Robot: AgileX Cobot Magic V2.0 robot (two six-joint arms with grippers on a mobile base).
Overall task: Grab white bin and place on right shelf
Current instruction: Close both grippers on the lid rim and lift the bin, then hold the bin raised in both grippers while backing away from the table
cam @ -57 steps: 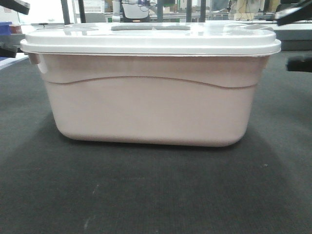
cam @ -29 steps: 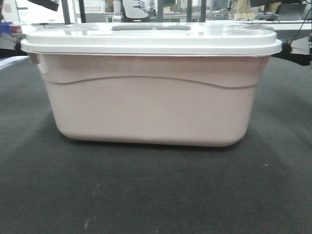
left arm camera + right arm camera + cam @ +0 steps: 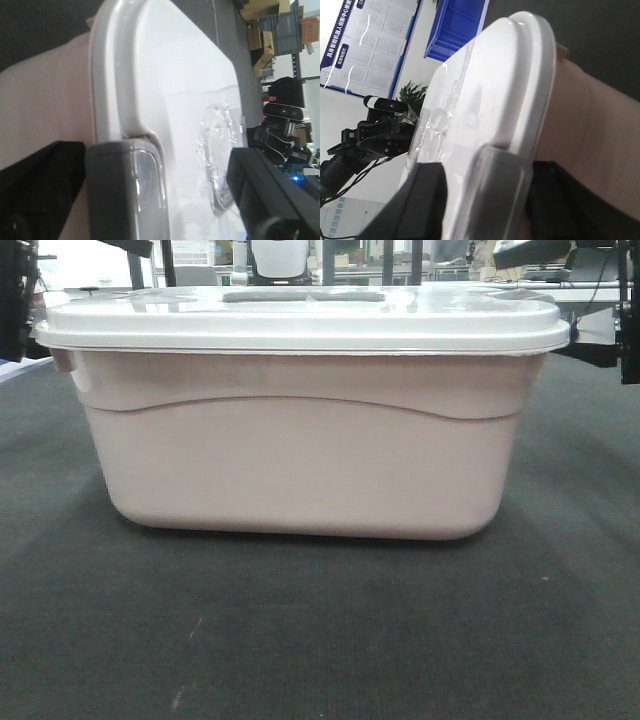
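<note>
The white bin (image 3: 300, 460), pale pink with a glossy white lid (image 3: 300, 320), stands on the dark mat and fills the front view. My left gripper (image 3: 182, 167) is at its left end, open. One finger is by the bin's end wall and its other finger (image 3: 265, 195) is above the lid top. My right gripper (image 3: 465, 172) is at the opposite end, also open, with one finger by the end wall and its other finger (image 3: 422, 205) over the lid. The right shelf is out of view.
Dark arm parts flank the bin at the left (image 3: 15, 300) and right (image 3: 628, 335) frame edges. A blue bin (image 3: 455, 25) and a wall poster lie beyond the left end. Cardboard boxes (image 3: 260, 40) sit beyond the right end. Dark mat (image 3: 320, 640) stretches in front.
Both arms have moved in from the sides to the bin's two ends. The bin sits slightly further left in the front view.
</note>
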